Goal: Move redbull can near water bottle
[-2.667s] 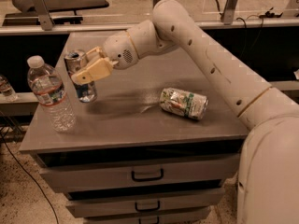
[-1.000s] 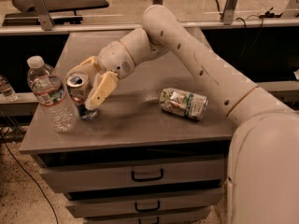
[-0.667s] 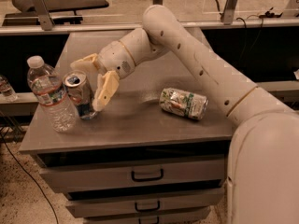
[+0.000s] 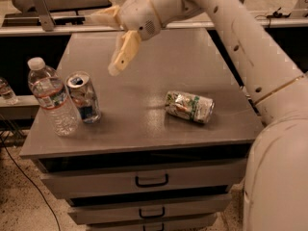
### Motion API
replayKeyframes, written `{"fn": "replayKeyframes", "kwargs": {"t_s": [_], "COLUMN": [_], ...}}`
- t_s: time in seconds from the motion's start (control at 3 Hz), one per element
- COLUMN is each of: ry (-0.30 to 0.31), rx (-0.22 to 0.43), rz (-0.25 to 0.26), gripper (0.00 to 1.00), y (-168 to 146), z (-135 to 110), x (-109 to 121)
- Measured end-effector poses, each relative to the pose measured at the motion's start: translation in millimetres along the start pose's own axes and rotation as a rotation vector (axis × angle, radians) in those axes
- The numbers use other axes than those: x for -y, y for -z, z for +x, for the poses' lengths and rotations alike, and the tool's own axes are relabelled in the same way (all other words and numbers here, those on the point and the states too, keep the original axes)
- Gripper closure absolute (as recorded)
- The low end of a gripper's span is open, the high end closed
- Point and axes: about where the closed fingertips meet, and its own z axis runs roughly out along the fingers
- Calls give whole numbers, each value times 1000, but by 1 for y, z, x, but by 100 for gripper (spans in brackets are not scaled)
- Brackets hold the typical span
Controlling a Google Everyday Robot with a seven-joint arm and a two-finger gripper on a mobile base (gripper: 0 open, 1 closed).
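The redbull can (image 4: pixel 84 97), slim and silver with blue patches, stands upright on the grey cabinet top (image 4: pixel 159 81) at the left. It is right beside the water bottle (image 4: pixel 50 99), a clear ribbed bottle with a white cap and label band, to its left. My gripper (image 4: pixel 103 44) is open and empty, raised above and to the right of the can, with tan fingers (image 4: pixel 124 52) spread apart.
A wider green-and-white can (image 4: pixel 189 107) lies on its side right of centre. The cabinet has drawers (image 4: pixel 151 181) below its front edge. A second bottle (image 4: pixel 6 91) stands on a lower shelf at far left. A metal rail runs along the back.
My gripper let go of the redbull can, which now stands next to the water bottle. The gripper has lifted up and away to the right, fingers open.
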Motion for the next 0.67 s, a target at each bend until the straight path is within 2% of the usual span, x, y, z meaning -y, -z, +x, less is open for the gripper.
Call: {"fn": "replayKeyframes", "kwargs": {"t_s": [0.33, 0.67], "ry": [111, 131], "rx": [-57, -48], "rz": [181, 218], "gripper": [0, 0], "y": [64, 78], "z": [-44, -55], "x": [27, 33]}}
